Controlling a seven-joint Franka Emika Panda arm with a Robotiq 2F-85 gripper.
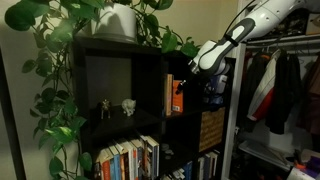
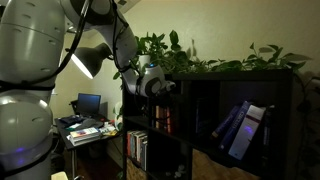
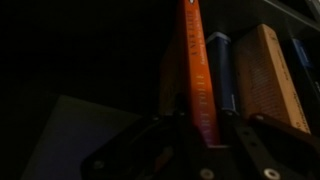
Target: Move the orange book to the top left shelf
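The orange book (image 1: 170,95) stands upright in a narrow cubby just right of the top left shelf (image 1: 95,75), the wide black cubby of the dark bookcase. In the wrist view its bright orange spine (image 3: 193,60) runs up between my fingers, beside a blue book (image 3: 220,70) and a tan book (image 3: 265,75). My gripper (image 3: 197,128) sits with a finger tight against each side of the spine, shut on it. In both exterior views the gripper (image 1: 184,88) (image 2: 166,86) reaches into the cubby front.
Two small figurines (image 1: 116,107) stand on the floor of the wide cubby. A leafy plant (image 1: 55,70) in a white pot (image 1: 120,20) tops the bookcase. A row of books (image 1: 130,160) fills the cubby below. A clothes rack (image 1: 285,85) stands beside it.
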